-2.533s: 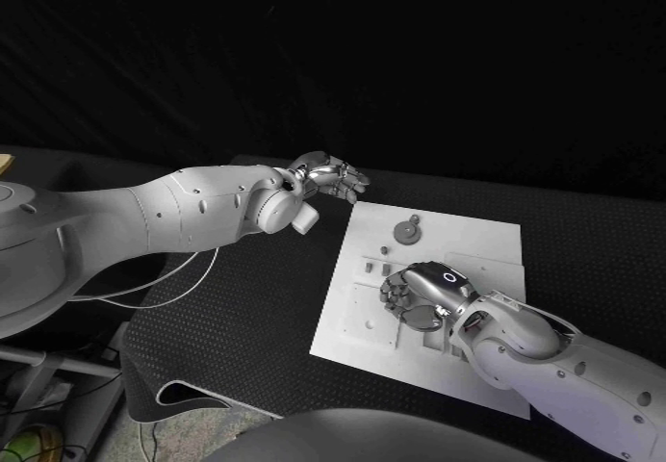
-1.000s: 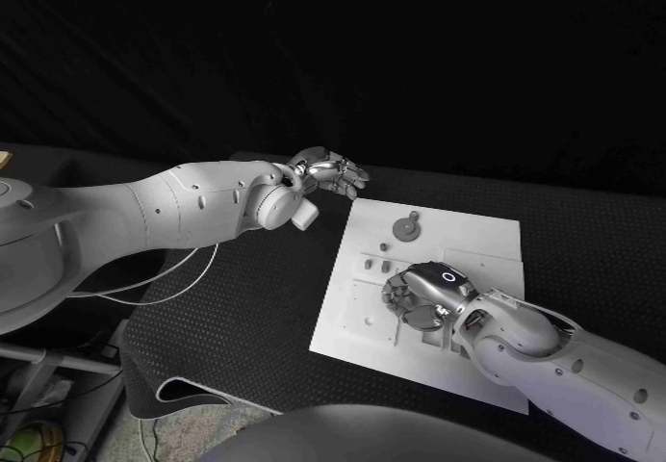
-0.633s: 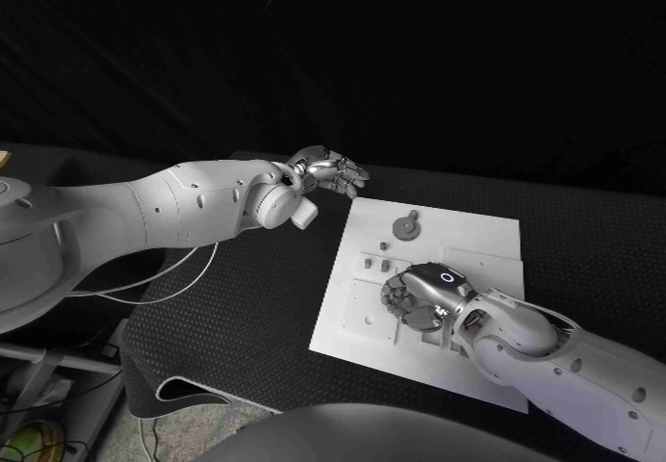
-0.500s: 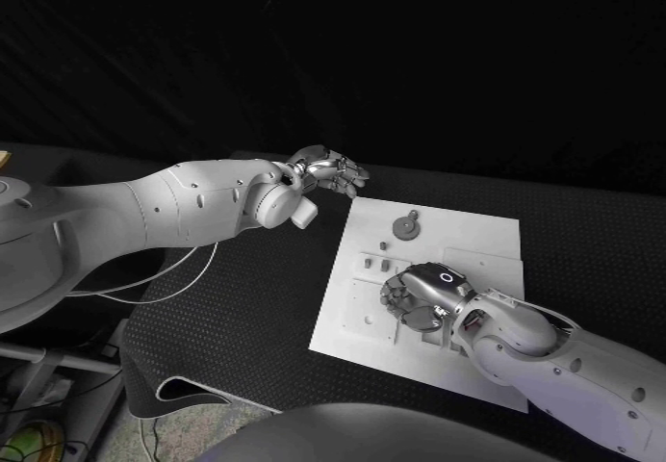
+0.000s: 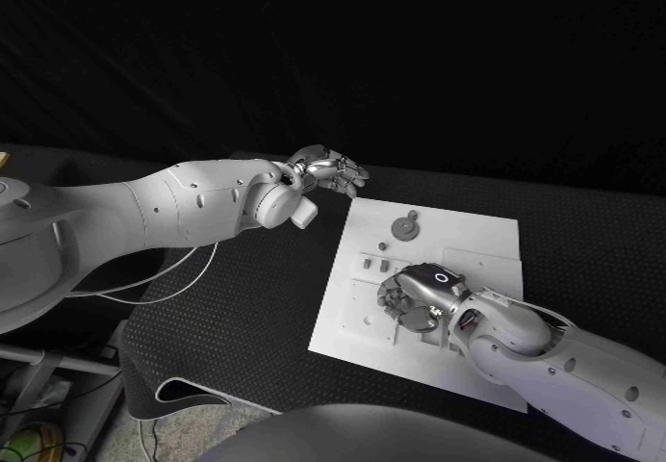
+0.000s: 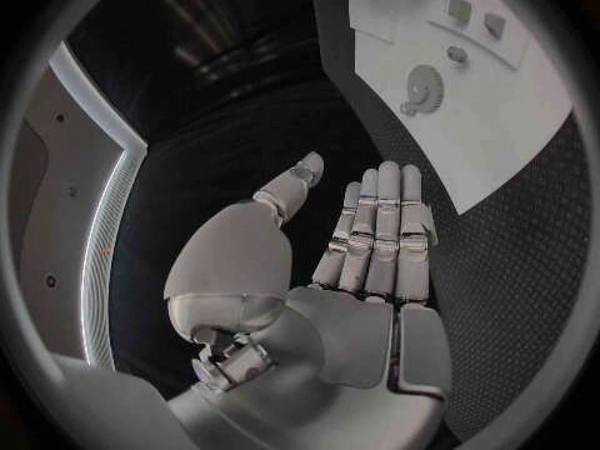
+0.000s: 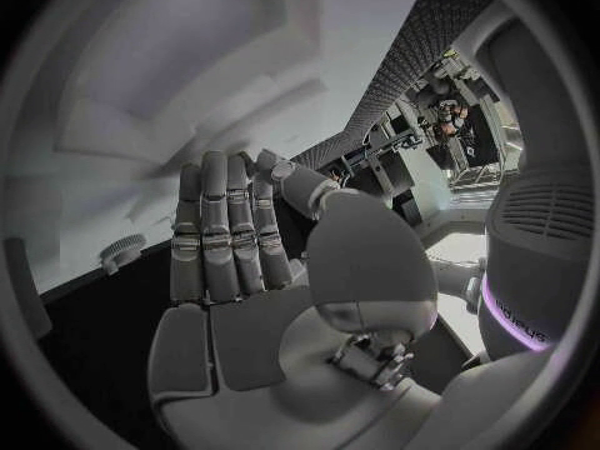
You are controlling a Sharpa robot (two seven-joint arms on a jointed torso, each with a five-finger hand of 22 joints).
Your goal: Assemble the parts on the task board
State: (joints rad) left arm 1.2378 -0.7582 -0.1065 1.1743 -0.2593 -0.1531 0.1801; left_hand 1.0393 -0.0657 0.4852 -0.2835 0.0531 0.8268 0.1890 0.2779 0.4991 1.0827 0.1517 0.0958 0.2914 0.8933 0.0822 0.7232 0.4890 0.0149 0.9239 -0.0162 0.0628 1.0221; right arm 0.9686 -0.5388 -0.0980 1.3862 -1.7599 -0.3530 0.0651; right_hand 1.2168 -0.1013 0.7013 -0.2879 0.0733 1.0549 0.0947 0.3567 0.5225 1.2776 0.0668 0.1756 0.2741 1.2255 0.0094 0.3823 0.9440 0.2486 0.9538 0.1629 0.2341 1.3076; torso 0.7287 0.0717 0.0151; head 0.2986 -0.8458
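The white task board [image 5: 472,236] lies in the middle of the black table. A grey gear-shaped part [image 5: 405,227] sits near its far edge, with small grey parts [image 5: 370,262] closer in. My right hand [image 5: 421,296] is low over the board's middle, palm down, and covers what lies beneath it. In the right wrist view that hand [image 7: 250,270] has straight fingers facing the board [image 7: 188,60] and holds nothing; the gear [image 7: 121,252] lies to the left of the fingers. My left hand [image 5: 330,175] hovers off the board's far left corner, and in its wrist view the left hand [image 6: 363,260] is flat and empty.
Black textured table [image 5: 236,318] surrounds the board on every side. In the left wrist view the board [image 6: 500,100] shows the gear [image 6: 423,90] and small parts [image 6: 459,10] ahead of the fingers. A thin white cable [image 5: 166,284] loops under my left arm.
My right hand has edged slightly to the left over the board's middle. The left hand has stayed where it was.
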